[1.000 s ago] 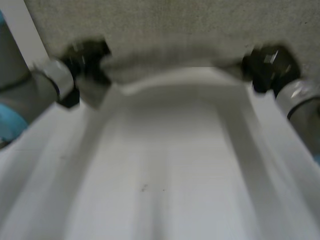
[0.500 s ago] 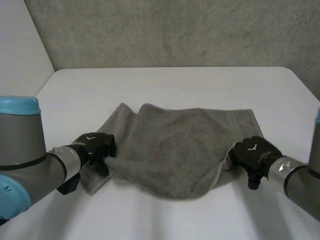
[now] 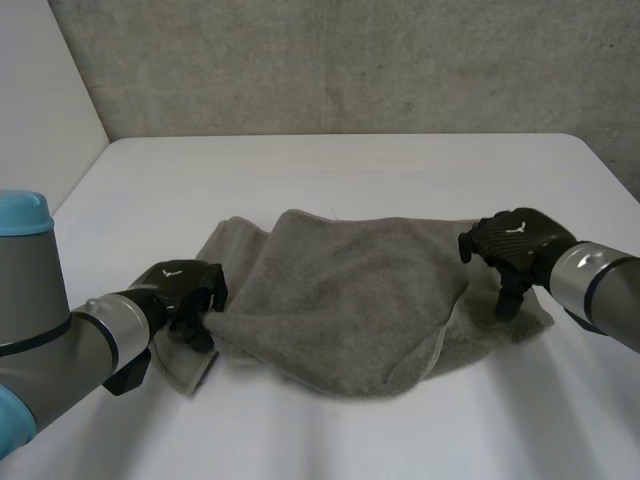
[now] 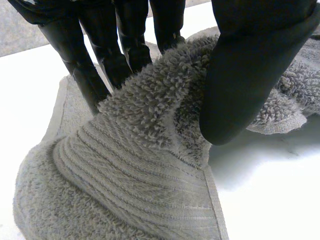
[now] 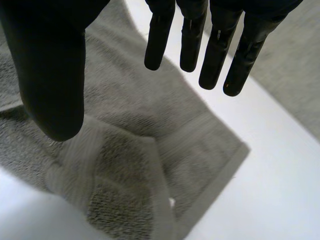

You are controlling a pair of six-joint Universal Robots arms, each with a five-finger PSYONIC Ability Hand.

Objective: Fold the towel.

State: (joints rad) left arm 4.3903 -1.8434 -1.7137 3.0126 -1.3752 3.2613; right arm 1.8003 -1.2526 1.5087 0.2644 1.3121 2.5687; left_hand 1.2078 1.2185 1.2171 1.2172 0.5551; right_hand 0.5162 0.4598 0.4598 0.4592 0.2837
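Just white table (image 3: 350,170), grey wall (image 3: 350,60); left hand (image 3: 186,291) tight on towel (image 3: 345,295), right hand (image 3: 516,241) spread.

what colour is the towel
The towel is plain grey terry, with a flat ribbed band near its edge. The left wrist view shows it best.

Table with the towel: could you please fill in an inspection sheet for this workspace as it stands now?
Surface: white table, towel lying near its middle.
Job's things: grey towel, rumpled, partly doubled over.
Clutter: nothing seen.
Hands: left hand shut on the towel's left edge, a fold pinched between fingers and thumb; right hand open, fingers straight over the towel's right corner, holding nothing; contact cannot be told.
Cables: nothing seen.
Surroundings: grey wall behind the table.
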